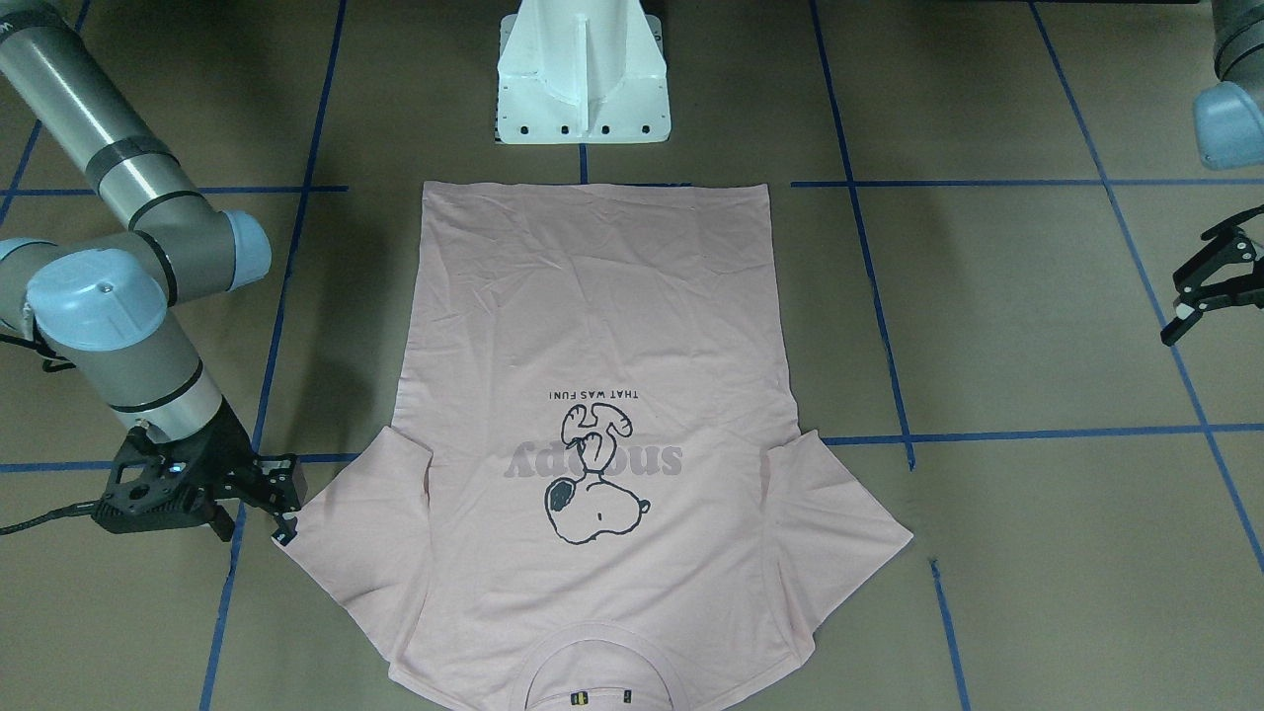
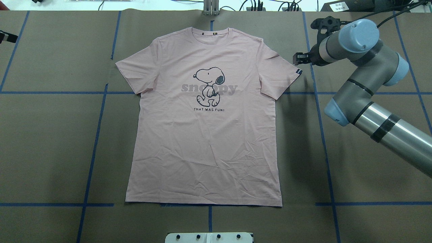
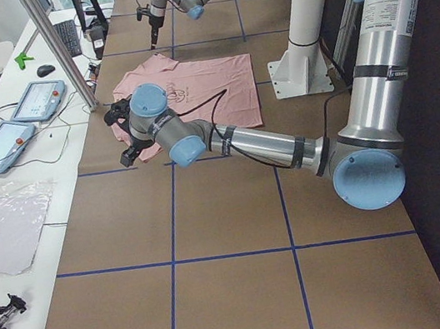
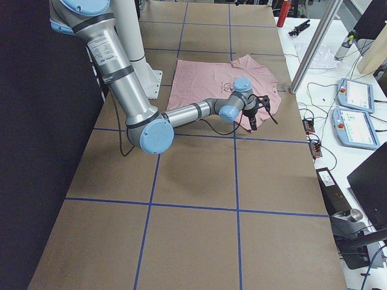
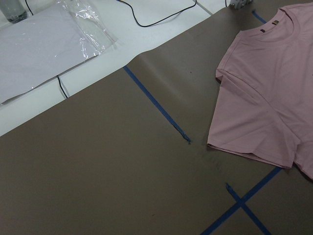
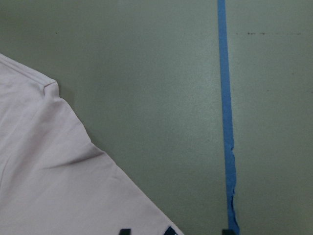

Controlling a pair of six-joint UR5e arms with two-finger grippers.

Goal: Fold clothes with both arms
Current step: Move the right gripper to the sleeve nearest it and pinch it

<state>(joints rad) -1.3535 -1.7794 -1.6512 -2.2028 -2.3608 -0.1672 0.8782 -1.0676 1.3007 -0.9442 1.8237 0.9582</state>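
Centre of tabletop: pale pink T-shirt with cartoon dog lies flat, print up. Right black two-finger gripper spread beside sleeve tip; left gripper spread, well apart. Best: pinch sleeve squarely, lift low.

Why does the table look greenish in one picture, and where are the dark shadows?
Right wrist view: the table looks grey-green and slightly soft, probably a colour cast from the camera. Overhead view: a soft shadow darkens the table beside the T-shirt, near the right arm.
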